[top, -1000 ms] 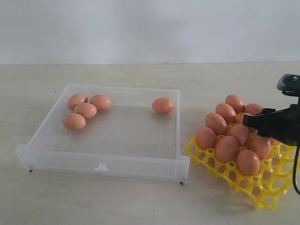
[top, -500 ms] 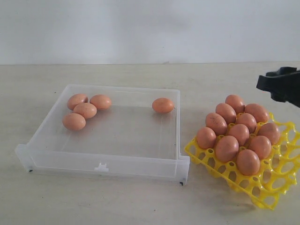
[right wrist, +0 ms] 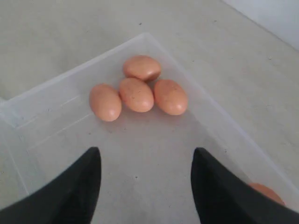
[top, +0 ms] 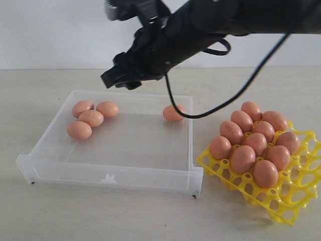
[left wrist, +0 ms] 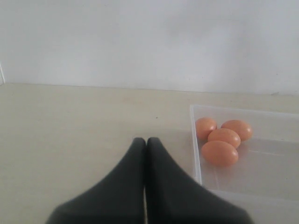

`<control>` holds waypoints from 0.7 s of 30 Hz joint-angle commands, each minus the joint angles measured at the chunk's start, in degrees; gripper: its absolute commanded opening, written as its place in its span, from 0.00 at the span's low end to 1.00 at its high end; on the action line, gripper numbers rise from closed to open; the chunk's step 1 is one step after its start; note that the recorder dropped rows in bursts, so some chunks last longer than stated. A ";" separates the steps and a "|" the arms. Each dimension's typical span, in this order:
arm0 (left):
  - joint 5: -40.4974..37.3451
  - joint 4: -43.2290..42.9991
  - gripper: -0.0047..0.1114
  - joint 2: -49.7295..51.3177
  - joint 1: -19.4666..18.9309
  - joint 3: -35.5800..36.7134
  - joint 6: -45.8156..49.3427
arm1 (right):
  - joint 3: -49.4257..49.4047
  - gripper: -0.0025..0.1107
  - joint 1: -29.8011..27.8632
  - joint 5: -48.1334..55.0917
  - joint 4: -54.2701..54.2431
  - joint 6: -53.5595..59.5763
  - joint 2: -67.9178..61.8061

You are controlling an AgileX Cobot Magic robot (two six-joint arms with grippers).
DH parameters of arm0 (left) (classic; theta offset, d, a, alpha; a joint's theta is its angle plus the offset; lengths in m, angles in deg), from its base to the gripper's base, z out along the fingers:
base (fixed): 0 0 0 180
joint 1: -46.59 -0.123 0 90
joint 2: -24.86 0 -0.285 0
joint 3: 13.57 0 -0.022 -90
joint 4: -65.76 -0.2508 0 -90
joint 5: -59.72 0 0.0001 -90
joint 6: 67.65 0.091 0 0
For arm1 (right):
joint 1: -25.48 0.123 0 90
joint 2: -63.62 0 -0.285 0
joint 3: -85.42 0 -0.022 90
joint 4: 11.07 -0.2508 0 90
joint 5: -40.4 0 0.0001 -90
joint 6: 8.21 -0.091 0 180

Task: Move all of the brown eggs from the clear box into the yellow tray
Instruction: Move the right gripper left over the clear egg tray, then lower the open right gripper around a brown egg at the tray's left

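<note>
Four brown eggs lie clustered in the far left corner of the clear box, and one more egg sits by its far right wall. The yellow tray at the right holds several eggs. My right gripper reaches across above the box's back edge, open and empty. In the right wrist view the gripper hangs over the box floor, short of the egg cluster. My left gripper is shut over the table beside the box, holding nothing.
The right arm and its black cable span the scene above the box's right side and the tray. A pale wall runs along the back of the beige table.
The right arm has swung from the right edge, by the tray, up and leftward to above the box's back edge. Its jaws stayed open. No egg has moved.
</note>
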 commanded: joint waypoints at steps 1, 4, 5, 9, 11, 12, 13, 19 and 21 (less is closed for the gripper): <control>0.34 -0.12 0.00 0.17 -0.04 0.17 0.13 | 14.96 0.51 2.65 12.46 7.03 1.01 -9.40; 0.34 -0.12 0.00 0.17 -0.04 0.17 0.13 | 24.68 0.51 3.85 18.76 8.00 2.23 -14.89; 0.34 -0.12 0.00 0.17 -0.04 0.17 0.13 | 28.46 0.51 4.71 21.15 9.03 2.49 -16.89; 0.34 -0.12 0.00 0.17 -0.04 0.17 0.13 | 33.79 0.51 7.33 25.78 16.39 1.90 -20.81; 0.34 -0.12 0.00 0.17 -0.04 0.17 0.13 | 34.18 0.51 8.27 25.54 16.39 1.65 -21.32; 0.34 -0.12 0.00 0.17 -0.04 0.17 0.13 | 34.18 0.49 8.73 25.00 16.51 1.65 -21.61; 0.34 -0.12 0.00 0.17 -0.04 0.17 0.13 | 34.18 0.47 8.95 24.99 16.94 1.65 -21.75; 0.34 -0.12 0.00 0.17 -0.04 0.17 0.13 | 34.18 0.46 10.04 24.34 17.24 1.04 -21.84; 0.34 -0.12 0.00 0.17 -0.04 0.17 0.13 | 34.18 0.46 10.30 24.17 17.24 1.04 -21.84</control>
